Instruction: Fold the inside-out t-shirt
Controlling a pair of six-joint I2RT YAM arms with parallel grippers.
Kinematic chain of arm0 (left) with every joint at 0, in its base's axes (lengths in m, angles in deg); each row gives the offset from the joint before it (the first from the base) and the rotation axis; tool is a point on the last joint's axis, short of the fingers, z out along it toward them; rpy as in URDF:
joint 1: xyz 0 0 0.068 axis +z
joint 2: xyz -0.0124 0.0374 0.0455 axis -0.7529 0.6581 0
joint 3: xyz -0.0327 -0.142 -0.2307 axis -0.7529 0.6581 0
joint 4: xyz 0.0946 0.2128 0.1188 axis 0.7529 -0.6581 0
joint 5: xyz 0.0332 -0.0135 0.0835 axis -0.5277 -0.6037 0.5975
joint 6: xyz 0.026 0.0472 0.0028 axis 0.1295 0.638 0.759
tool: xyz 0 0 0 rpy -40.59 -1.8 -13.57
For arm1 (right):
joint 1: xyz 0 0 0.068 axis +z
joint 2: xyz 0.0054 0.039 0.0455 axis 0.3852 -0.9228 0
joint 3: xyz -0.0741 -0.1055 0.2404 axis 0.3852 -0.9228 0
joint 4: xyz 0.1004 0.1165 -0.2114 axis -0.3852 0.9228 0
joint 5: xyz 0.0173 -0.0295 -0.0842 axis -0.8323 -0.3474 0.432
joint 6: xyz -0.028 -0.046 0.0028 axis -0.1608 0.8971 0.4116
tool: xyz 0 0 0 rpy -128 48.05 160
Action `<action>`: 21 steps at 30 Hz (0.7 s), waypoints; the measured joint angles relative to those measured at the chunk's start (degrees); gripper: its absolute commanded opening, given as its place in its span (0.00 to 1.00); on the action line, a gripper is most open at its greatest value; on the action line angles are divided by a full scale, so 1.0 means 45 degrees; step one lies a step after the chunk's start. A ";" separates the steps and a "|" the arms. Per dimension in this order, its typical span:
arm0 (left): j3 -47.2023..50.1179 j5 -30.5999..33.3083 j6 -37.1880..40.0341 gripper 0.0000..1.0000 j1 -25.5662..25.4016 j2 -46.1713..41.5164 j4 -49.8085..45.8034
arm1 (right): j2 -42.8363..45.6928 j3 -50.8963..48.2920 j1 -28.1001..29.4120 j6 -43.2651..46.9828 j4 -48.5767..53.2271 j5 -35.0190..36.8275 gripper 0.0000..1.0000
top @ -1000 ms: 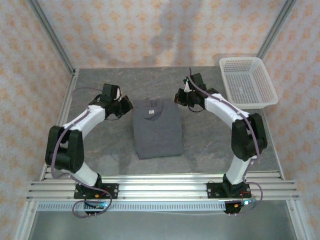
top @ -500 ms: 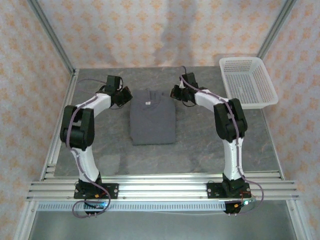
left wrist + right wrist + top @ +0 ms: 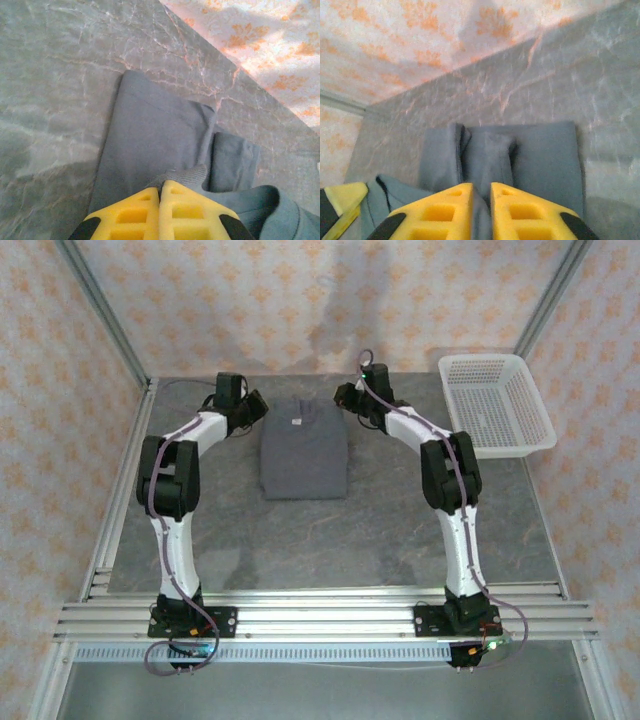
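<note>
The inside-out t-shirt lies as a folded dark slate-grey rectangle on the far half of the table. My left gripper is at its far left corner. In the left wrist view that gripper is shut, with a tuft of the shirt pinched between its yellow fingertips. My right gripper is at the far right corner. Seen from the right wrist, its jaws stand a little apart, open, and a fold of the shirt runs through the gap.
A white mesh basket stands at the back right corner. The grey marble table is bare in front of the shirt. Patterned walls close the back and sides, just beyond both grippers.
Both arms have stretched toward the back wall, and the folded shirt has slid away with them. The right jaws, shut before, have parted slightly.
</note>
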 measured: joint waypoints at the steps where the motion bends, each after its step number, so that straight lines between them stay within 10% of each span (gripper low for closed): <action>1: -0.0379 0.0000 0.0010 0.21 0.0000 0.0369 -0.0019 | -0.0491 0.0763 -0.0034 -0.0044 0.0306 0.0039 0.33; 7: -0.0500 0.0097 0.0121 0.51 0.0019 0.0928 -0.0481 | -0.1758 0.2701 -0.0257 0.0355 0.2793 0.0170 0.68; 21: 0.0219 -0.0520 0.0962 0.65 0.0029 -0.0019 -0.2370 | -0.0544 0.0078 -0.0306 0.1137 0.4085 -0.0986 0.68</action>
